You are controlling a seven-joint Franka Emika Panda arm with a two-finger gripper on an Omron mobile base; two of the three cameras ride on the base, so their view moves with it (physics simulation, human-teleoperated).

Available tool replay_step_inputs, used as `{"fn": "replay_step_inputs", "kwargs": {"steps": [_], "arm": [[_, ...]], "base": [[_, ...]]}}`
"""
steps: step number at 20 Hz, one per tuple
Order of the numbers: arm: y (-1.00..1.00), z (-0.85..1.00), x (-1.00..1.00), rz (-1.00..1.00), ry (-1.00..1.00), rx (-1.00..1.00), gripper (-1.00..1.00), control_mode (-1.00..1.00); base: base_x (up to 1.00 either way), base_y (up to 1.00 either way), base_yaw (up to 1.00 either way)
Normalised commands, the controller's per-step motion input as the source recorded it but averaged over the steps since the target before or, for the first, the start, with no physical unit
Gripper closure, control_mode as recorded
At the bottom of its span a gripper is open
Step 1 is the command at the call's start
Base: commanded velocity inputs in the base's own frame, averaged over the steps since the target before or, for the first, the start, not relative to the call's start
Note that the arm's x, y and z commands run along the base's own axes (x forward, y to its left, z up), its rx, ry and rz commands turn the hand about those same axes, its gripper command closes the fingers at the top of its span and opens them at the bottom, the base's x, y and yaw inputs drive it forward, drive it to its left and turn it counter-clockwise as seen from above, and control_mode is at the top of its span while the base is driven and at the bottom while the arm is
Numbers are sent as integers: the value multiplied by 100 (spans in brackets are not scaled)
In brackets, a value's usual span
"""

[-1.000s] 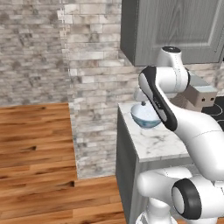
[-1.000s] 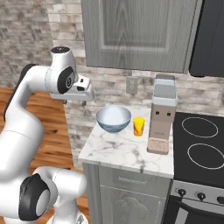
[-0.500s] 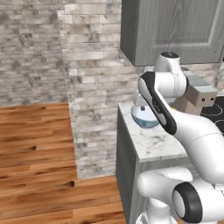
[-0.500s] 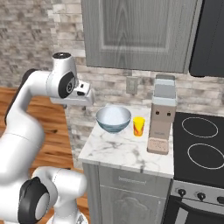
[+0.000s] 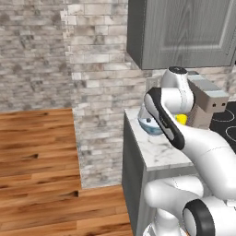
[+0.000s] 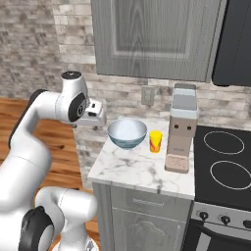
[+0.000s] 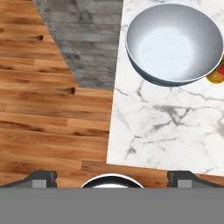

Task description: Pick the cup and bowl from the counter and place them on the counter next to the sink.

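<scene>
The gripper [image 6: 99,116] is hanging wide open and empty up off the worktop's [image 6: 137,169] left edge, looking like it's lining up a grab, since the light-blue bowl [image 6: 127,133] and yellow cup [image 6: 155,141] are sitting side by side near the wall.

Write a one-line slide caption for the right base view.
White arm's open end effector hangs left of the counter, beside the light-blue bowl and yellow cup.

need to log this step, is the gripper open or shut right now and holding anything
gripper: open, jaws spread wide, holding nothing; it hangs above the counter edge, apart from the bowl.
</scene>
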Motion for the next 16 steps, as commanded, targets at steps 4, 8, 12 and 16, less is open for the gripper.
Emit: {"fn": "replay_step_inputs", "kwargs": {"steps": [4,8,12,16], "arm": [[0,0,67,0,-2,0,-100,-100],[0,-2,64,0,-1,0,-100,-100],[0,-13,46,0,0,-1,-100,-100],[0,-22,26,0,0,-1,-100,-100]], "base": [[0,0,0],[0,0,0],[0,0,0],[0,0,0]]}}
